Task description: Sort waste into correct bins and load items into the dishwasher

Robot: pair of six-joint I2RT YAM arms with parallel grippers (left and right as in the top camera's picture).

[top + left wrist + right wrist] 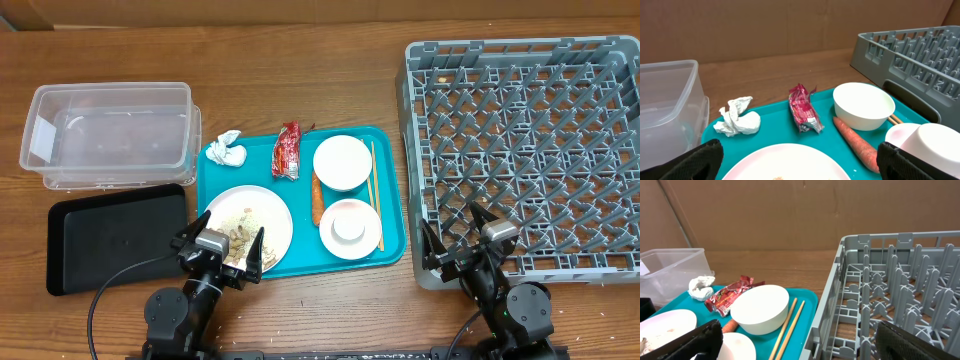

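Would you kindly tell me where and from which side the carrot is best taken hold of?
I would grip the carrot mid-length from straight above, left claw closing across its width: it lies flat on the tray, long and thin, with the plate and a bowl close beside it.

Teal plastic tray bearing crumpled white paper napkin, red foil wrapper, orange carrot beside round white bowl, white plate nearest, grey plastic dish rack at right
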